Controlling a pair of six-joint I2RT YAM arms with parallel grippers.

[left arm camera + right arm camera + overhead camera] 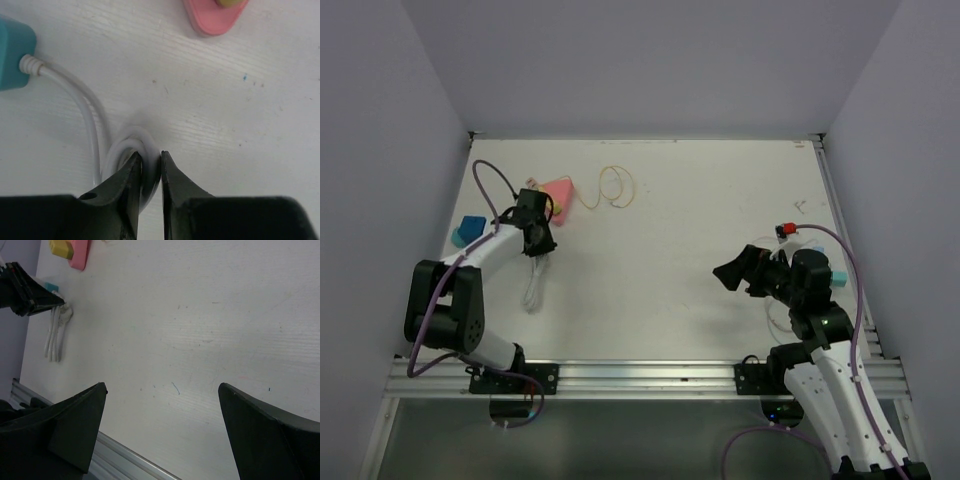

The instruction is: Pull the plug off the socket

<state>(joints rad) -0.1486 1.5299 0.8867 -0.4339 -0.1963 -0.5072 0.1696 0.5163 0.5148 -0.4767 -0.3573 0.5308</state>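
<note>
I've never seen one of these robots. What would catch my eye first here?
Probably the left gripper, far left on the table, its black fingers pinched shut on a looped white cable that runs to a teal block. Next, the right gripper hangs wide open over the right side, holding nothing. A bright pink piece lies towards the back left.

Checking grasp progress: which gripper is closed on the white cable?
The left gripper, pinching a loop of the white cable; the right gripper stands wide open, holding nothing.
</note>
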